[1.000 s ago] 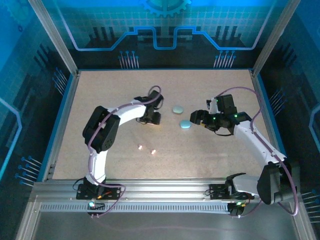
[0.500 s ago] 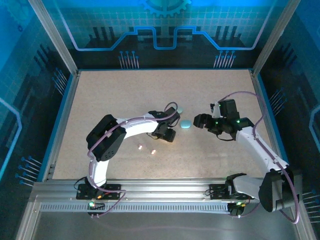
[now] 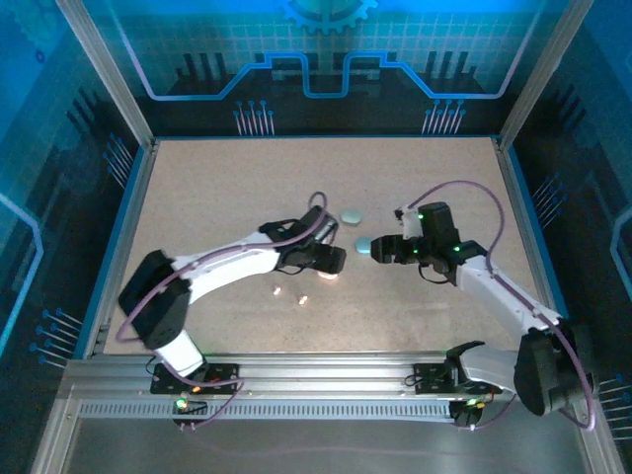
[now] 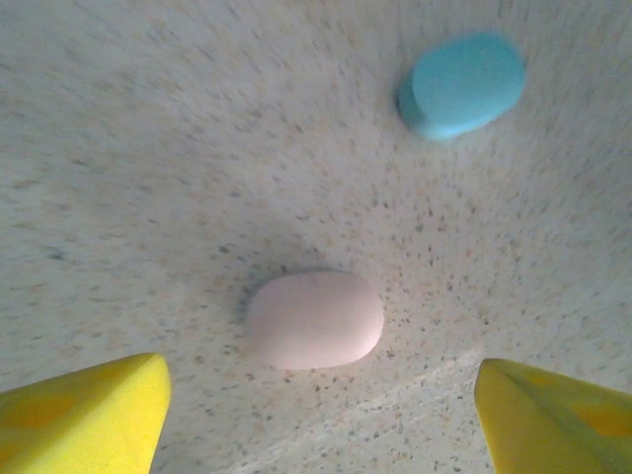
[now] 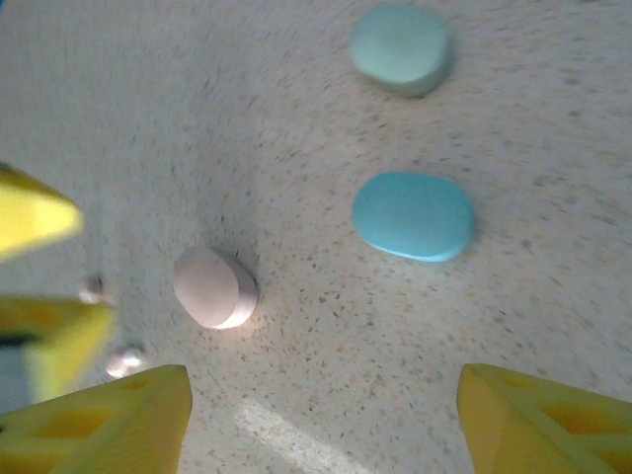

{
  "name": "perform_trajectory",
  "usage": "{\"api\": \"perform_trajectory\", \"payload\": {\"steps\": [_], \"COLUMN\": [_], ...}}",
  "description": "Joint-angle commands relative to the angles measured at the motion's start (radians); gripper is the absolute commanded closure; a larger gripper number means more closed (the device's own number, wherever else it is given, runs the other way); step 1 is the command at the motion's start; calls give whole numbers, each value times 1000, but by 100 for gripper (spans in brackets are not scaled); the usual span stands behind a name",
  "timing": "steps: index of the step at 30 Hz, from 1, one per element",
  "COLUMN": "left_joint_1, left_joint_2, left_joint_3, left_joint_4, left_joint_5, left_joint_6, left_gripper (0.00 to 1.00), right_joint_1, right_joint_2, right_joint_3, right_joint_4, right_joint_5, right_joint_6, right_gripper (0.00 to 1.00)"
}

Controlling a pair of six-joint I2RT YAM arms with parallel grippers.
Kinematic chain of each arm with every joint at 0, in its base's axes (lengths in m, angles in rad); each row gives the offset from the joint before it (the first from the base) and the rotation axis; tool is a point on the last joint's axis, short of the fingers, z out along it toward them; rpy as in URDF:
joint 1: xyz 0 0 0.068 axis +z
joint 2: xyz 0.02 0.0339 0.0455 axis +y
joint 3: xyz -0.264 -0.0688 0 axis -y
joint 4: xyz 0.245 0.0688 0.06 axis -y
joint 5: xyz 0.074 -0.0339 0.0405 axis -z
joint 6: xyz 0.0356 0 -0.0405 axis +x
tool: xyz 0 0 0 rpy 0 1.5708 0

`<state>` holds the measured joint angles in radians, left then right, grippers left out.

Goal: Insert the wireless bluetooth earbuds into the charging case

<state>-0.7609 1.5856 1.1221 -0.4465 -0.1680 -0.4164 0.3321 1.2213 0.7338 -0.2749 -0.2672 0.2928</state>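
A closed pink charging case (image 4: 314, 319) lies on the speckled table just ahead of my left gripper (image 4: 316, 425), which is open, its yellow fingers wide apart and touching nothing. A closed blue case (image 5: 413, 215) lies ahead of my open right gripper (image 5: 321, 425), and a pale green case (image 5: 400, 47) lies farther off. Two tiny pale earbuds (image 5: 92, 289) (image 5: 125, 359) rest on the table left of the pink case (image 5: 214, 286). From above, the left gripper (image 3: 334, 261) and the right gripper (image 3: 381, 249) face each other across the blue case (image 3: 364, 245).
The two earbuds (image 3: 277, 290) (image 3: 303, 299) lie nearer the front, below the left forearm. The green case (image 3: 352, 215) sits behind both grippers. Blue rails (image 3: 118, 247) border the table on its sides.
The left arm has swung right and toward the front, and its gripper now hangs over the pink case. The right gripper has dropped slightly near the blue case. The pink case has moved right and toward the front; the other cases have not moved.
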Motion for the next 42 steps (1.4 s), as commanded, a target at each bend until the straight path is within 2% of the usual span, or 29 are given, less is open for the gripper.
{"api": "perform_trajectory", "payload": {"steps": [1, 6, 10, 14, 18, 23, 32, 42], "left_joint_1": [67, 172, 226, 248, 261, 279, 309, 312], "left_joint_2": [-169, -408, -519, -585, -624, -673, -691, -687], "left_joint_3": [-133, -291, -353, -388, -406, -432, -442, -439], "left_joint_4": [140, 247, 258, 259, 251, 253, 245, 248], "left_joint_5": [-30, -3, -11, -25, -36, -56, -43, -30], "left_joint_6": [-49, -48, -27, -5, -1, 11, 16, 8], "left_gripper": [19, 18, 17, 17, 16, 16, 16, 16], "right_joint_1": [115, 277, 322, 335, 346, 364, 366, 370], "right_joint_2": [75, 211, 330, 449, 562, 652, 687, 698], "right_joint_3": [15, 110, 213, 319, 436, 508, 489, 432], "right_joint_4": [97, 64, 28, -39, -174, -245, -203, -144], "right_joint_5": [32, 116, 162, 124, 103, 114, 75, 57], "right_joint_6": [-231, -503, -610, -658, -665, -601, -549, -513], "right_gripper": [28, 28, 28, 27, 27, 26, 26, 35]}}
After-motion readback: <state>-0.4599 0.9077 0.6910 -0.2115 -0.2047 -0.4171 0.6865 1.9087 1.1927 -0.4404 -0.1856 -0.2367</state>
